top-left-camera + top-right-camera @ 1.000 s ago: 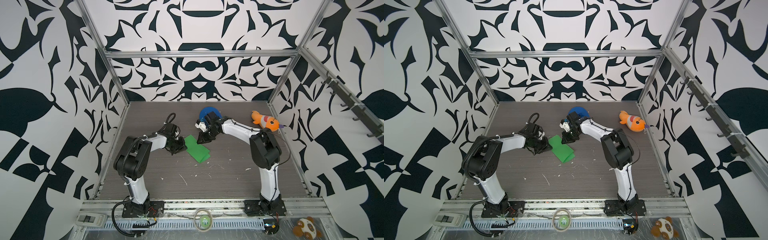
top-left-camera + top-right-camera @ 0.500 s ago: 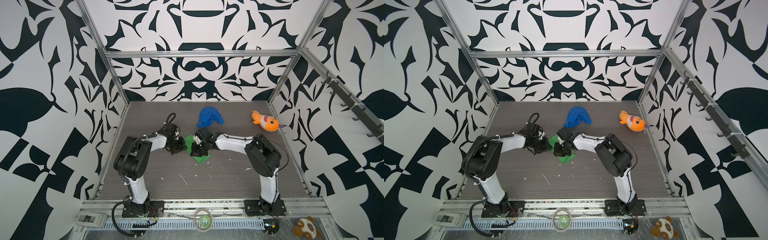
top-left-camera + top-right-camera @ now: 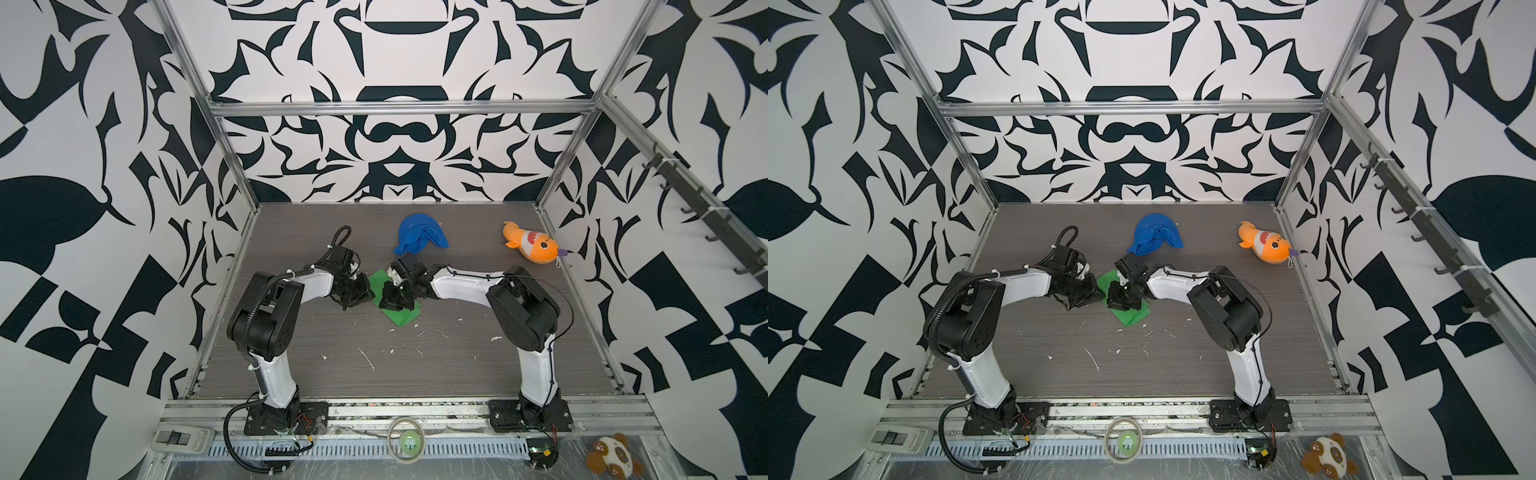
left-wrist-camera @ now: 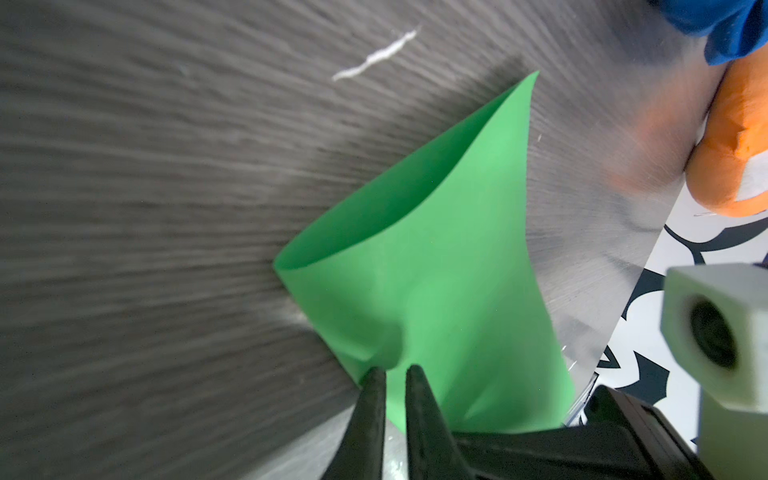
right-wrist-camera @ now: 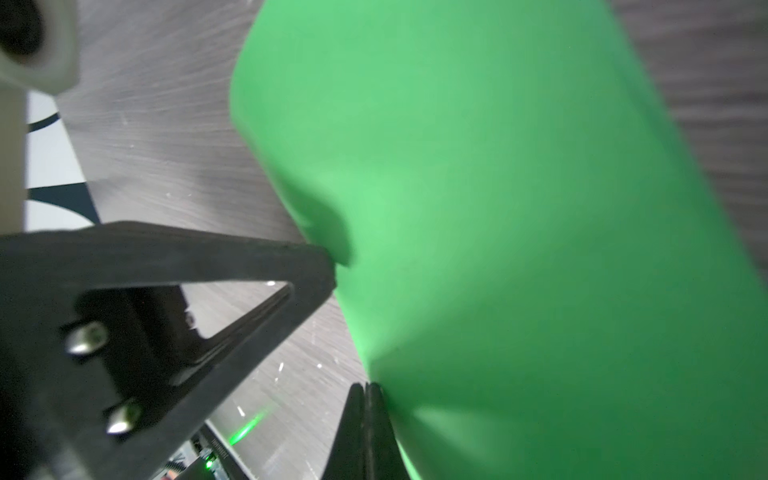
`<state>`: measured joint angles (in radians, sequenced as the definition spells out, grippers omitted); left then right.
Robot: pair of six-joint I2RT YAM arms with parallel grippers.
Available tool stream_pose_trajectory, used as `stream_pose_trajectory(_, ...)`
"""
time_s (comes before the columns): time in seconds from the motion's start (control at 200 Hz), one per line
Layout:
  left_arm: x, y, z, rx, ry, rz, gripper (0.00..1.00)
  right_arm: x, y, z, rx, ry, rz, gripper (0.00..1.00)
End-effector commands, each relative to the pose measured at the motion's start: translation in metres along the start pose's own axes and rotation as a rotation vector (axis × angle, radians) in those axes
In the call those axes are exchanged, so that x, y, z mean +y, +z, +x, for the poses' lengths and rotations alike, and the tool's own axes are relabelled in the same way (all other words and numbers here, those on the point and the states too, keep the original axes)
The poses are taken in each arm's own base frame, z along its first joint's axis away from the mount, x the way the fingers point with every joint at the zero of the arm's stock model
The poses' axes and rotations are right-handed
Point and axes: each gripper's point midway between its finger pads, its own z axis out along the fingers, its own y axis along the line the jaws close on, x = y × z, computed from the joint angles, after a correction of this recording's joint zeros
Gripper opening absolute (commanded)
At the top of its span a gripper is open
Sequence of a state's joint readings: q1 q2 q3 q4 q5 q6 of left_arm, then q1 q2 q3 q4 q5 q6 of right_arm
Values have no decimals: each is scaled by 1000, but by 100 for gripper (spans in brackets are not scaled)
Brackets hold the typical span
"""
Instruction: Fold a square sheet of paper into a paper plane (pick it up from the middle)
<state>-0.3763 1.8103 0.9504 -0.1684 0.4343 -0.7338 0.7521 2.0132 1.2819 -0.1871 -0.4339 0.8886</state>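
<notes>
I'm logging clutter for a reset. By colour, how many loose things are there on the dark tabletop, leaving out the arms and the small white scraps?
Green: 1, the sheet of paper
Blue: 1, the cloth
Orange: 1, the plush fish
Total: 3

Patterned walls (image 3: 395, 62), grey woodgrain floor (image 3: 374, 365)

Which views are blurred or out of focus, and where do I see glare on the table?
Both top views: sharp, evenly lit. Left wrist view: the table is streaked with blur, glare lies beside the green paper, and the orange plush is soft. Right wrist view: the paper covers much of the frame, out of focus; the right end effector is clearer.
</notes>
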Motion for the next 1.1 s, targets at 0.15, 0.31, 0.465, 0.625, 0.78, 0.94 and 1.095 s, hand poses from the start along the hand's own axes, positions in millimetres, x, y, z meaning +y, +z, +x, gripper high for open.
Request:
stream_pose_trajectory(0.15,24,12,9,25,-52,-72,15,-17,7,9,28,13,45,2)
stream_pose_trajectory(0.31,28,12,10,24,-59,-91,15,-28,7,17,46,27,71,2)
stream_pose_trajectory(0.465,32,12,9,17,-66,-114,15,-31,2,26,60,33,66,2)
stream_pose_trajectory(0.625,36,13,8,19,-80,-130,15,-35,-6,36,68,36,71,2)
stream_pose_trajectory(0.78,37,14,9,23,-83,-134,15,-44,-11,47,87,33,87,2)
stream_pose_trajectory(0.94,37,13,10,23,-84,-136,15,-54,-15,61,113,40,99,2)
stream_pose_trajectory(1.095,36,13,9,21,-83,-134,15,-66,-21,73,128,49,118,2)
